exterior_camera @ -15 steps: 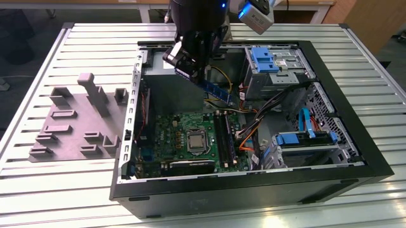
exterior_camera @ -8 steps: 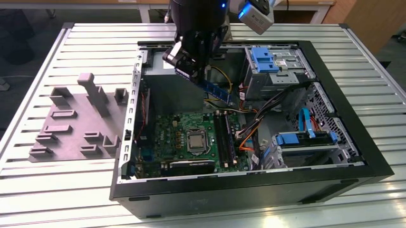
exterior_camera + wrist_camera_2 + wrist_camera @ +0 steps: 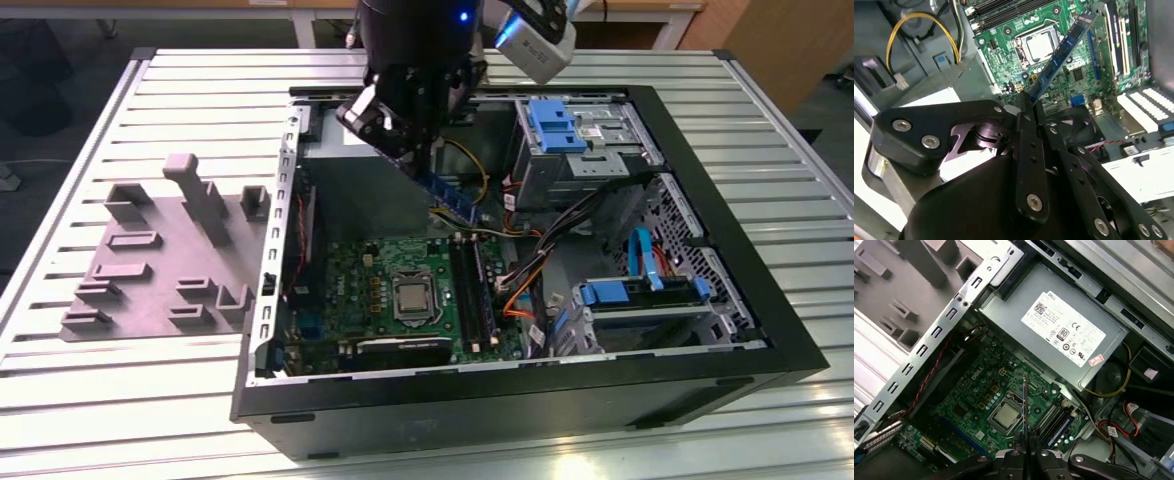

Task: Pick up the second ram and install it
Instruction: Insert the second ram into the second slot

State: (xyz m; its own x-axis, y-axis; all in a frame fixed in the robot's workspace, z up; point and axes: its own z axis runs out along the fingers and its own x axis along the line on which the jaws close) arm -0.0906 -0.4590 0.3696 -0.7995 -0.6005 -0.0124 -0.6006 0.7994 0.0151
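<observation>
My gripper [image 3: 416, 160] is shut on the second ram [image 3: 455, 197], a thin blue-green stick. The stick hangs tilted, lower end downward, above the open computer case [image 3: 534, 400]. Its lower end is a little above the long black slots [image 3: 475, 290] on the green motherboard [image 3: 387, 270]. In the second wrist view the ram [image 3: 1061, 52] slants out from my black fingers [image 3: 1026, 112] over the board, near the processor socket [image 3: 1040, 44]. The first wrist view has the ram [image 3: 1024, 402] edge-on, rising from my gripper [image 3: 1024, 452], with the slots [image 3: 1054, 421] beside it.
A grey power supply [image 3: 1064, 335] lies at the back of the case. Orange and black cables [image 3: 534, 262] run beside the slots. Blue drive-bay clips [image 3: 558, 125] and a second bay [image 3: 641, 295] fill the exterior view's right. A grey fixture plate [image 3: 160, 250] lies on the slatted table [image 3: 134, 400].
</observation>
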